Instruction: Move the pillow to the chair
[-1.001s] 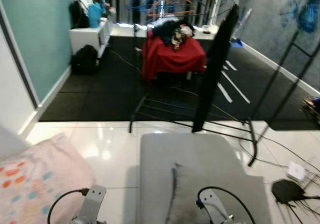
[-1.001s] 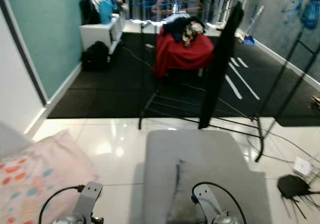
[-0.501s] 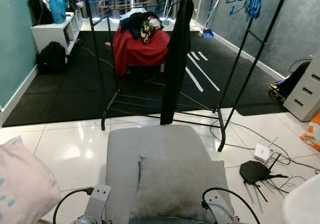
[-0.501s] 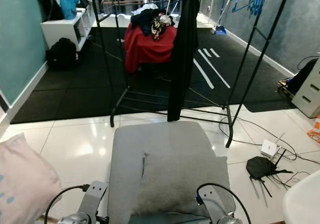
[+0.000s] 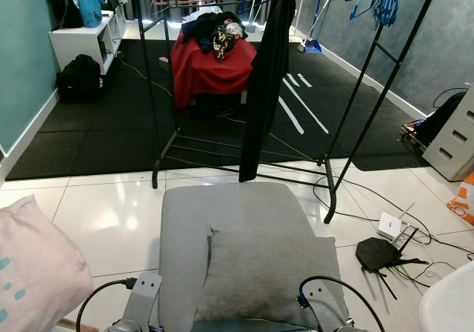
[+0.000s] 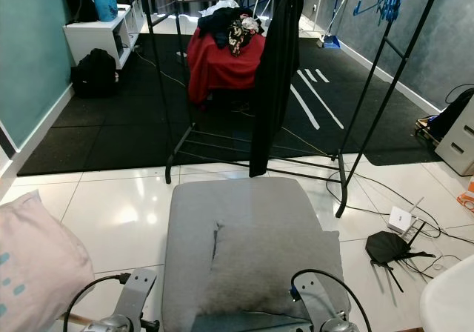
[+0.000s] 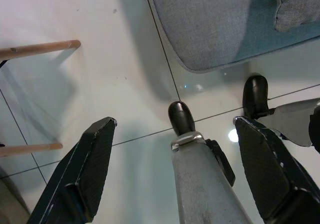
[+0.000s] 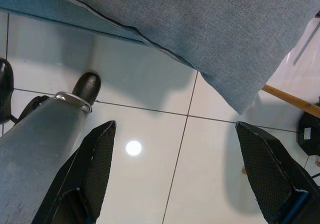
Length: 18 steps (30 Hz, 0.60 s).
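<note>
**Robot squared up to the chair, both tools empty**

Turned to its right over the last second, the head now looks straight down the grey chair (image 5: pixel 222 210). The things in the room have not shifted, only the view. The pink pillow (image 5: pixel 33 265) has slid out to the left edge of the picture and is cut off there.

A grey pillow (image 5: pixel 263 273) already lies flat on the near half of the chair seat, a little toward the chair's right side. It sits between the two arms and slightly closer to the right one. The pink pillow lies well off the chair's left side, with bare floor (image 5: pixel 111 213) between, so it is the left arm's to fetch. Which of the two pillows the task means I cannot settle from here. If it is the pink one, the robot has to face back left of the chair before any reach.

The left tool (image 7: pixel 174 121) hangs low by the chair's near left corner, pointing at the floor with its fingers spread wide and nothing between them. The right tool (image 8: pixel 175 125) hangs the same way by the chair's near right corner, wide apart and empty.
</note>
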Available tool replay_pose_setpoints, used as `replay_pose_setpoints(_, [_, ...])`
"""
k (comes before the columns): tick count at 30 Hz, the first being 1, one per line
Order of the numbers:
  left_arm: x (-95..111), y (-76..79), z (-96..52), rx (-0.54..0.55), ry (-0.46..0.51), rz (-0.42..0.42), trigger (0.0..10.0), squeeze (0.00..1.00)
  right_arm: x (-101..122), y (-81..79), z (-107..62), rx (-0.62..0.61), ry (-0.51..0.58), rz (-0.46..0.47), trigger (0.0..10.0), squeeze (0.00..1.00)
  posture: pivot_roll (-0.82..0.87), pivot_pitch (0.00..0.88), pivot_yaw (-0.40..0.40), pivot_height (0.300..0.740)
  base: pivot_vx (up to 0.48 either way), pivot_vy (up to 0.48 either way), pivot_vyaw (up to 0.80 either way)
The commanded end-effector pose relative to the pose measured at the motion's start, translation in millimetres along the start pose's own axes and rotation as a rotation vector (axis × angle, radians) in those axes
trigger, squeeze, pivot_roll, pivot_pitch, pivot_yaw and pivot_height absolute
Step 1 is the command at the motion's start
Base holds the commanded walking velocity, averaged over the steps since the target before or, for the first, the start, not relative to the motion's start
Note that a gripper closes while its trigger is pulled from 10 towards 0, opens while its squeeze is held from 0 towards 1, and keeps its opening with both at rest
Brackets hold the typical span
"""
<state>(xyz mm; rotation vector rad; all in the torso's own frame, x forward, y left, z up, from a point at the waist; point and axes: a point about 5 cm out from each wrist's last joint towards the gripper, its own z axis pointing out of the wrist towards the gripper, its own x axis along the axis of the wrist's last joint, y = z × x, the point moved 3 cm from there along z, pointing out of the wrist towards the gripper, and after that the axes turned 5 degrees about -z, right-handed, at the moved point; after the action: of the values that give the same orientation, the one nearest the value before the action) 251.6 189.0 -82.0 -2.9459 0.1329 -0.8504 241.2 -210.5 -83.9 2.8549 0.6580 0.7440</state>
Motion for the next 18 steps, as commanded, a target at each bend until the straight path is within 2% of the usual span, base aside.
replay_pose_setpoints(1, [-2.8, -2.8, -0.2, -0.003, -0.007, 0.007, 10.0, 0.00, -1.1, 0.5, 0.0, -0.007, 0.006, 0.021, 10.0, 0.00, -0.09, 0.037, -0.067, 0.733, 0.000, -0.480, 0.00])
replay_pose_setpoints(3, [-3.0, -2.6, -0.2, -0.006, -0.009, 0.006, 10.0, 0.00, -1.0, 0.5, 0.0, -0.007, 0.006, 0.021, 10.0, 0.00, -0.09, 0.037, -0.067, 0.733, 0.000, -0.480, 0.00])
replay_pose_setpoints(9, [-3.2, -4.1, -0.2, 0.023, 0.000, -0.023, 10.0, 0.00, -1.6, 0.7, -0.1, -0.009, 0.006, 0.023, 10.0, 0.00, -0.09, 0.032, -0.067, 0.733, 0.000, 0.000, 0.00])
replay_pose_setpoints(18, [-4.1, -4.3, -0.2, 0.028, -0.006, -0.009, 10.0, 0.00, -2.4, 0.7, -0.1, -0.009, 0.006, 0.025, 10.0, 0.00, -0.09, 0.029, -0.069, 0.733, 0.000, 0.000, 0.00])
